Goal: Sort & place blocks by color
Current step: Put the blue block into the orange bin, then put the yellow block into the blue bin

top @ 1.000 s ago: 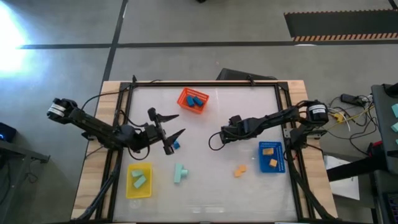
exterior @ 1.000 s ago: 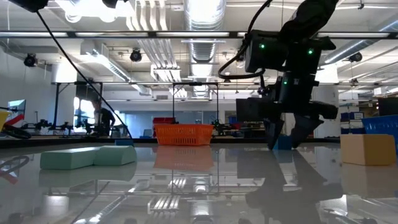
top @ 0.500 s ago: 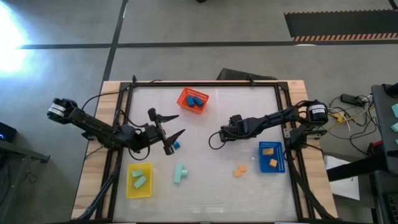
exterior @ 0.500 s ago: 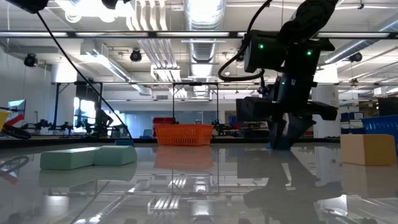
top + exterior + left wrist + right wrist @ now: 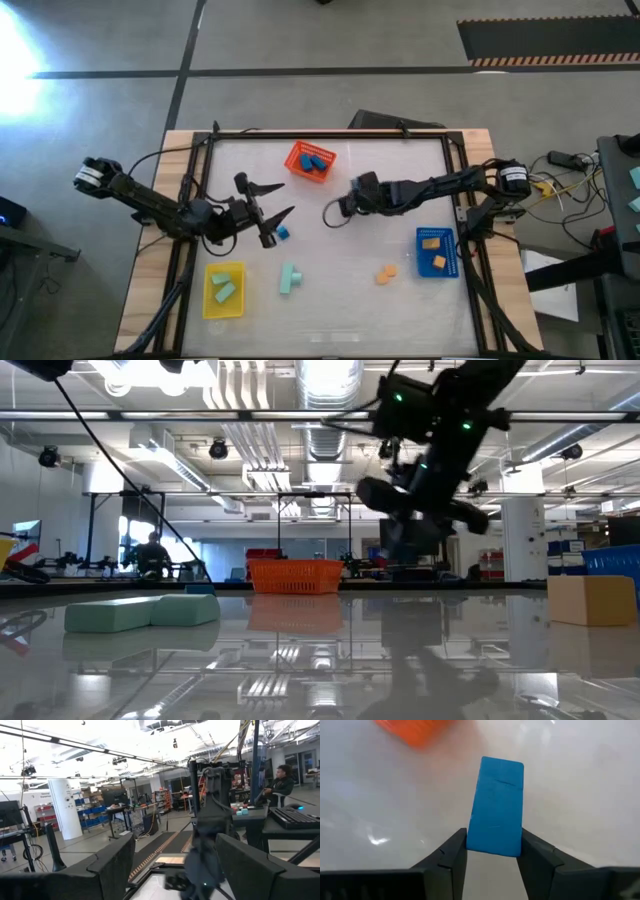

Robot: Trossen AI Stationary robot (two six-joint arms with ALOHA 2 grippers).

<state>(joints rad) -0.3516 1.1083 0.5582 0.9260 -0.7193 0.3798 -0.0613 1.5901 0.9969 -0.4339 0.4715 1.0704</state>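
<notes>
My right gripper [image 5: 345, 207] hangs above the table's middle, shut on a blue bar block [image 5: 496, 805]. An orange tray [image 5: 311, 160] at the far middle holds blue blocks. My left gripper [image 5: 286, 198] stands open left of centre, with nothing between its fingers. A small blue block [image 5: 283, 234] lies on the table just beside its near finger. Mint blocks [image 5: 291, 278] and an orange block [image 5: 385, 273] lie on the table toward the near edge. The yellow tray [image 5: 224, 290] holds mint blocks. The blue tray [image 5: 436, 252] holds orange blocks. My right gripper pinches the blue bar's end [image 5: 495, 846] between its two fingers, one on each long side. The fingers [image 5: 451, 854] slant down from the table's right and lie along the bar. The bar sticks out past the fingertips, lifted clear of the table.
A black frame [image 5: 330, 135] runs along the table's edges. Bare table lies between the orange tray and my right gripper. In the low view the mint blocks [image 5: 140, 610] lie at the left and the orange block [image 5: 590, 600] at the right.
My right gripper has shut on the blue bar, which stood on the table, and has lifted it clear. It has risen, tipped less steeply down, and gone toward the far left, toward the orange tray.
</notes>
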